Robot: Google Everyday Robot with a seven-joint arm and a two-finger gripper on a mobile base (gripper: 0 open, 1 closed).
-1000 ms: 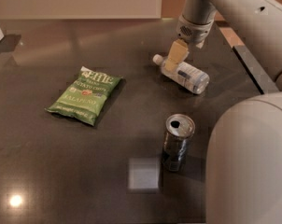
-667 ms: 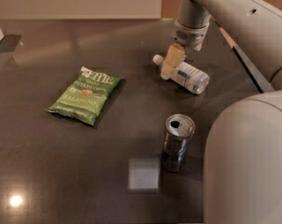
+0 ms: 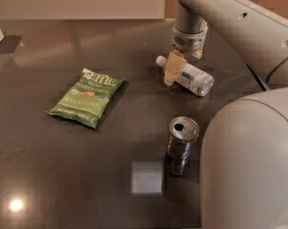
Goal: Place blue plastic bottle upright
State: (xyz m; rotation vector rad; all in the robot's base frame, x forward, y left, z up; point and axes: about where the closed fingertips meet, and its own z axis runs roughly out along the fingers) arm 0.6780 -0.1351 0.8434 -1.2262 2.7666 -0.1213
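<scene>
- Camera view shows the pincer (image 3: 175, 66) lower and further left than a second ago; it now hangs at the neck end of the blue plastic bottle (image 3: 190, 77), one tan finger in front of the bottle just behind its white cap.
- The pincer still stands wide, and it has not yet closed on the bottle.
- The bottle lies on its side on the dark bench (image 3: 48, 175), cap to the left, where it lay before, so I judge the grasp is being set up and the uprighting has not begun.
- Its label print is too small to read.
- Nearer, a silver can (image 3: 181, 146) stands upright, top opened; no writing is legible.
- Well to the left lies a green chip bag (image 3: 88, 97), reading "KETTLE" (partly) and "JALAPEÑO".
</scene>
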